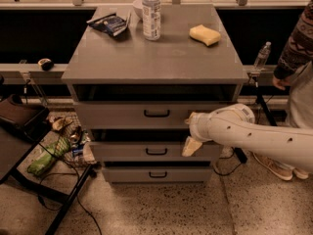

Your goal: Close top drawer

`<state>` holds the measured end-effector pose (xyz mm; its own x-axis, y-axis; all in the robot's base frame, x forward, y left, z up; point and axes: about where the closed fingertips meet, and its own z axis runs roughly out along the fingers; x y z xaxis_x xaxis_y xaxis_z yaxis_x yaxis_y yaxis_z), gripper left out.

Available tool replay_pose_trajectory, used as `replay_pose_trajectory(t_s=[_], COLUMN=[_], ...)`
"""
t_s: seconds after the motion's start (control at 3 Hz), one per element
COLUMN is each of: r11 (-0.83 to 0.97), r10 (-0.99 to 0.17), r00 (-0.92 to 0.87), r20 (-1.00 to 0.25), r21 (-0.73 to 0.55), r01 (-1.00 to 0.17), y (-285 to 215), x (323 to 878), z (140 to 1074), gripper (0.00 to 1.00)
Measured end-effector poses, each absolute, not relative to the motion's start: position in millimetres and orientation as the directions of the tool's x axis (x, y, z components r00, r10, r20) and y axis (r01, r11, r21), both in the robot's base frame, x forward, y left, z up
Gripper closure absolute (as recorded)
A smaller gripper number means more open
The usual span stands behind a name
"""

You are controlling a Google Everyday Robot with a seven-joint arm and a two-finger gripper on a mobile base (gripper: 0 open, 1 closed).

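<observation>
The top drawer [122, 115] is the tallest grey front of three, with a small black bar handle [156, 113]. It stands slightly out from the grey cabinet [156, 58], with a dark gap above its front panel. My gripper [190, 131] is at the end of the white arm [254, 136], which reaches in from the right. The gripper is at the right part of the top drawer's front, at its lower edge and reaching over the middle drawer [127, 152]. The drawer's inside is hidden.
On the cabinet top are a water bottle [151, 11], a yellow sponge [205, 35] and a snack bag [110, 23]. The bottom drawer [157, 174] is below. A person [298, 67] stands at the right. A black stand and litter [54, 151] lie at the left.
</observation>
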<state>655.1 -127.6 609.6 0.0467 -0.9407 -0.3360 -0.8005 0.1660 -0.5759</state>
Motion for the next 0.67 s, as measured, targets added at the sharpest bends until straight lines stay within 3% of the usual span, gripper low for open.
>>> replay_pose_trajectory(t_s=[0.67], r11=[0.166], r10=[-0.941], r00=[0.047], r20=[-0.336], r21=[-0.576], r01=[-0.801], y=[-126.8], x=[651.9], z=[609.7], gripper=[0.43])
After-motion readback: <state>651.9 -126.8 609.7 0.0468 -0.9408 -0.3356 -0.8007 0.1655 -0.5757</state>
